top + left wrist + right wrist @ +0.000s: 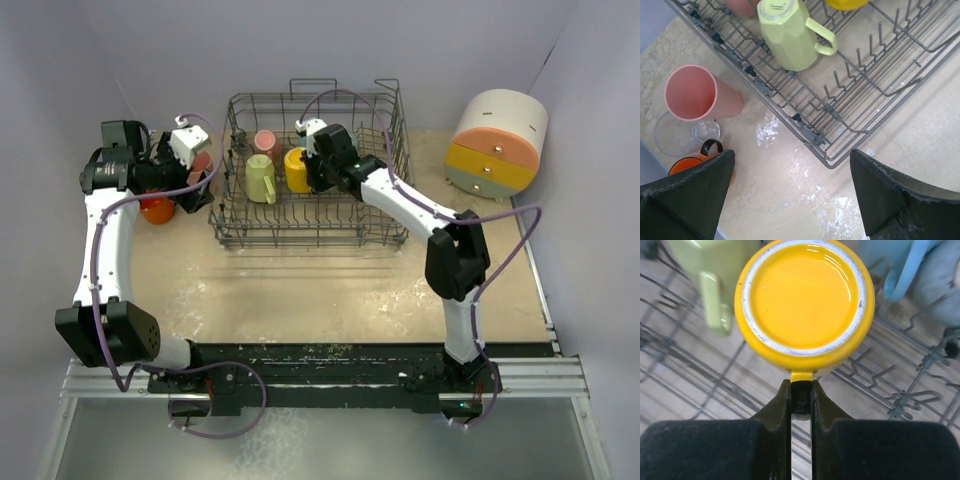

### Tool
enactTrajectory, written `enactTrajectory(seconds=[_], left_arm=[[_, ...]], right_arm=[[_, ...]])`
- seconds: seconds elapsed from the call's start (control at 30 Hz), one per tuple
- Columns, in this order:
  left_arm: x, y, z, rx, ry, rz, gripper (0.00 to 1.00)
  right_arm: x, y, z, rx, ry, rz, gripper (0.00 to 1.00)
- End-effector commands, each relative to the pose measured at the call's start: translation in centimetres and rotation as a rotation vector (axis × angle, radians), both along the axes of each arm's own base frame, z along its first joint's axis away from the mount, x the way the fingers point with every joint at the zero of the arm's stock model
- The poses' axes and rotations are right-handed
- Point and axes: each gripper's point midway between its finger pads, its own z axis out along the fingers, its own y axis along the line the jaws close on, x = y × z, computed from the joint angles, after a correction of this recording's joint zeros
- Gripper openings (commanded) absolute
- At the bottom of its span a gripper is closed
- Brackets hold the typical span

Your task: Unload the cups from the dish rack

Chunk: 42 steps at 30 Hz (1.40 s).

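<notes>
The dark wire dish rack [395, 200] stands at the table's middle back. In it are a yellow mug [295, 172], a pale green mug [261, 178] and a salmon cup [267, 142]. My right gripper [312, 168] is inside the rack. In the right wrist view its jaws [801, 387] are shut on the handle of the upturned yellow mug [805, 295]. My left gripper [197, 178] hangs open and empty over the table [790, 195], just left of the rack [865, 80]. A pink tumbler [692, 95] and an orange mug [682, 166] stand on the table beside it.
A clear glass [672, 136] stands between the pink tumbler and the orange mug. A light blue mug [895, 265] and a grey cup [940, 285] sit in the rack beyond the yellow one. A round white, orange and yellow drawer box [497, 143] stands at the back right.
</notes>
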Motion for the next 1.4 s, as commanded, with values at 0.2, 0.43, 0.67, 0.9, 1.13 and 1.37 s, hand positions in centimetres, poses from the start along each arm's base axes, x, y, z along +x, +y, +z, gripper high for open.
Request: enactTrajectory(seconds=[0.2, 0.43, 0.67, 0.9, 1.13, 1.37], left_arm=[[-3.0, -3.5, 3.7, 0.021, -0.305, -0.272, 0.99], [-5.1, -5.4, 8.0, 0.119, -0.676, -0.426, 0.93], [-8.0, -6.6, 10.1, 0.210, -0.884, -0.512, 0.85], [-10.2, -7.2, 12.4, 0.278, -1.068, -0.534, 0.74], [-11.1, -7.4, 14.3, 0.286, -1.131, -0.529, 0.61], [-12.0, -7.7, 14.3, 0.279, -1.132, -0.543, 0.39]], right_arm=[[-6.1, 3.7, 23.2, 0.495, -0.234, -0.016, 0.00], [-14.0, 5.1, 27.6, 0.938, -0.005, 0.109, 0.00], [-19.0, 6.2, 29.6, 1.148, 0.150, 0.235, 0.00], [-22.5, 8.1, 29.8, 1.227, 0.277, 0.319, 0.00], [-24.9, 9.5, 29.7, 1.267, 0.345, 0.356, 0.00], [-27.0, 10.8, 30.2, 1.342, 0.435, 0.416, 0.00]])
